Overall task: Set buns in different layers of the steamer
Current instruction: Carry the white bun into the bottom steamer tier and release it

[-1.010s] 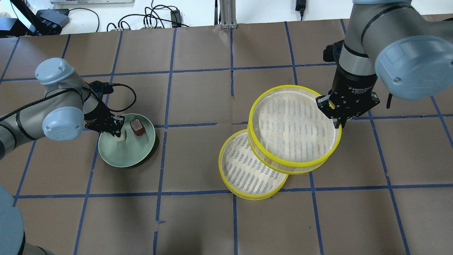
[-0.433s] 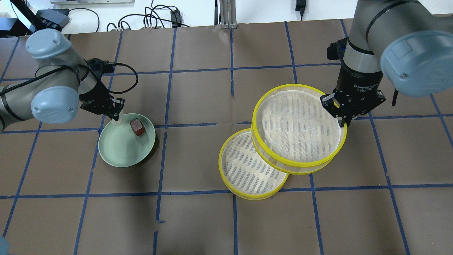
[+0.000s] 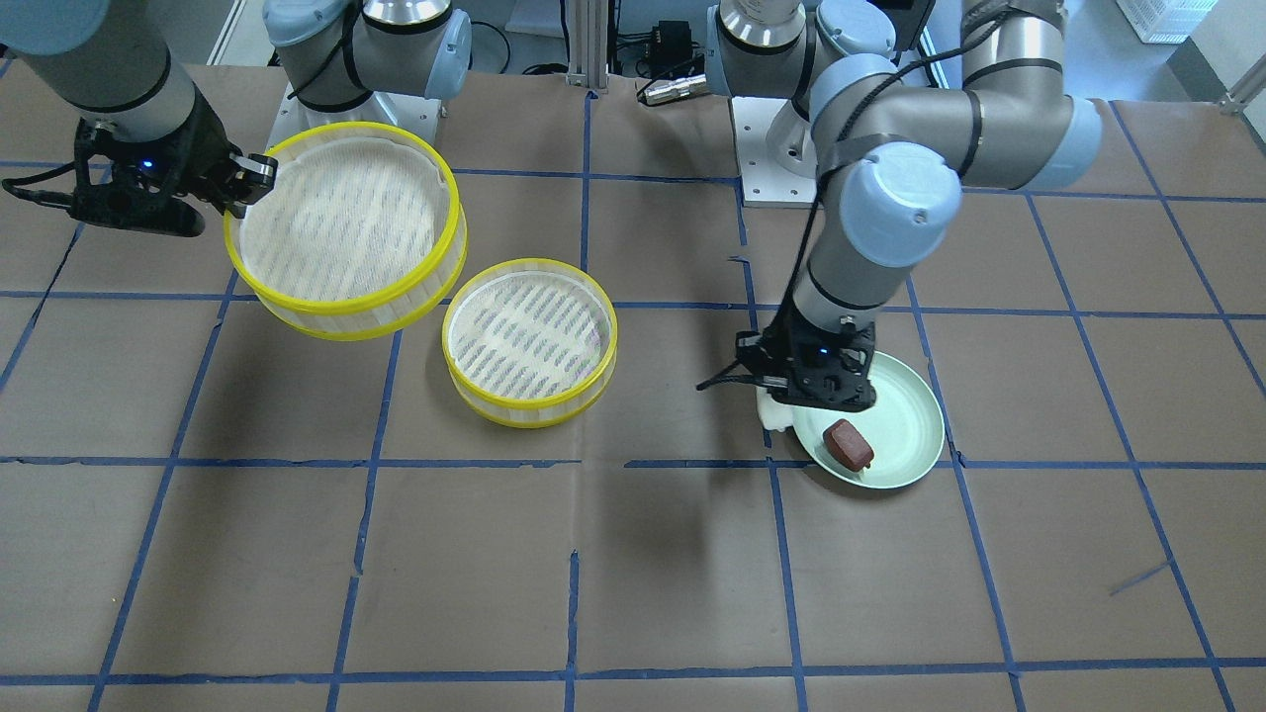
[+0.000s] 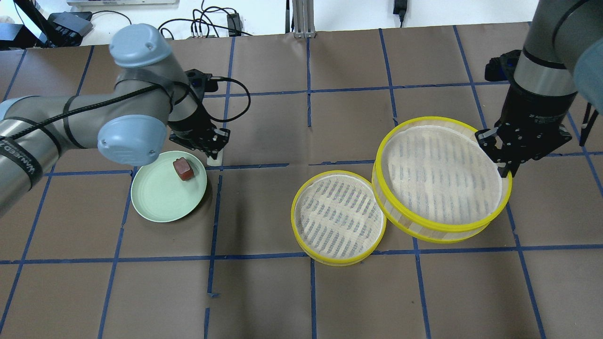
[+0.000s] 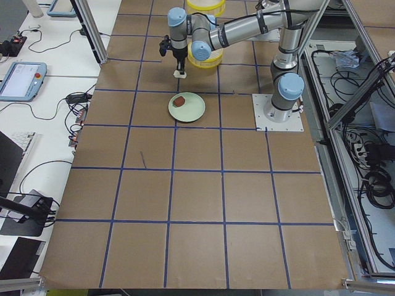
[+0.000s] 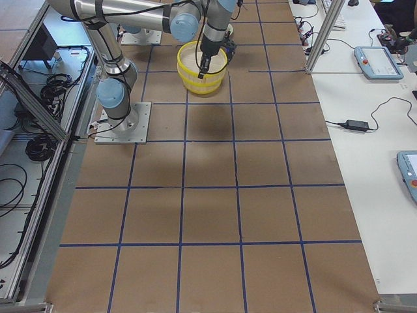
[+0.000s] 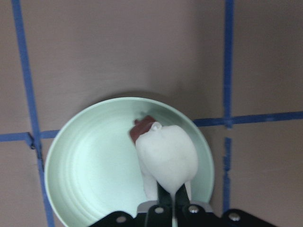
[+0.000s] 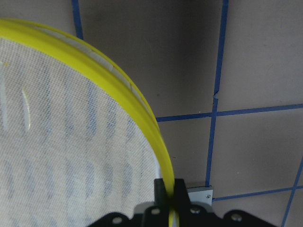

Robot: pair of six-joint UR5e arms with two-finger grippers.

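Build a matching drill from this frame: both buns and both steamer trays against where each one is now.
Things
1. white bun
2. brown bun
3. steamer tray closer to the buns
4. steamer tray farther from the buns

States
A. sitting on the table, empty
B. lying on the green plate
C. clamped at its rim by the right gripper
D. pinched in the left gripper, past the plate's edge

Pairs: 1-D, 2-B, 3-A, 4-C
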